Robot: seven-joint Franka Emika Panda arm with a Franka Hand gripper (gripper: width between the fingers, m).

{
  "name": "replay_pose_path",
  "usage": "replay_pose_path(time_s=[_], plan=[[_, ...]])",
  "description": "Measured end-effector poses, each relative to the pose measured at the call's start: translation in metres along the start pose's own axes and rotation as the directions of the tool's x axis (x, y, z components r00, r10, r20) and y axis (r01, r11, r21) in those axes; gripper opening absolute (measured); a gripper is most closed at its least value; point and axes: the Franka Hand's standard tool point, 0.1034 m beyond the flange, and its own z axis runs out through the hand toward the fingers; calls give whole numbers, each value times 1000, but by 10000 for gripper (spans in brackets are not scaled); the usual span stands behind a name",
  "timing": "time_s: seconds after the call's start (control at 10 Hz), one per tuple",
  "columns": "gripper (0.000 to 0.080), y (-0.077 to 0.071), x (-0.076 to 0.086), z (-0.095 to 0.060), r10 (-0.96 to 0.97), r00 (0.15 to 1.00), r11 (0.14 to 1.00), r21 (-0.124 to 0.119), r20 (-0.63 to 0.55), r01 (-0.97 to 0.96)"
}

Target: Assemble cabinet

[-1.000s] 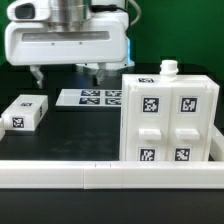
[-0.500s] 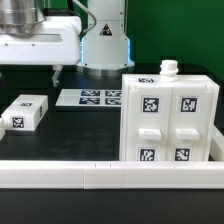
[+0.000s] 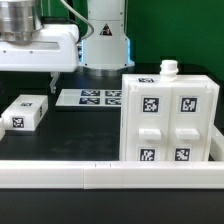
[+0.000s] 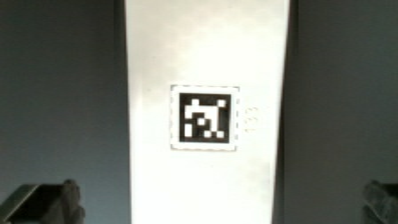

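The jaws hang wide apart over the small white block [image 3: 25, 110], and if they drop crooked they may knock it sideways on the surface [image 3: 85, 135].

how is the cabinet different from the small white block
The cabinet is far bigger than the block. The cabinet stands tall, while the block lies low and flat. The cabinet shows several tags; the block shows fewer. Both are white, carry black-and-white tags and rest on the black table.
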Motion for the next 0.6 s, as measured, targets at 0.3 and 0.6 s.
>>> replay_pose_path(time_s=[0.3, 0.6], plan=[[797, -1, -3, 10, -4, 1000, 1000, -3, 12, 4], [797, 0, -8, 23, -10, 1000, 1000, -8, 25, 10]])
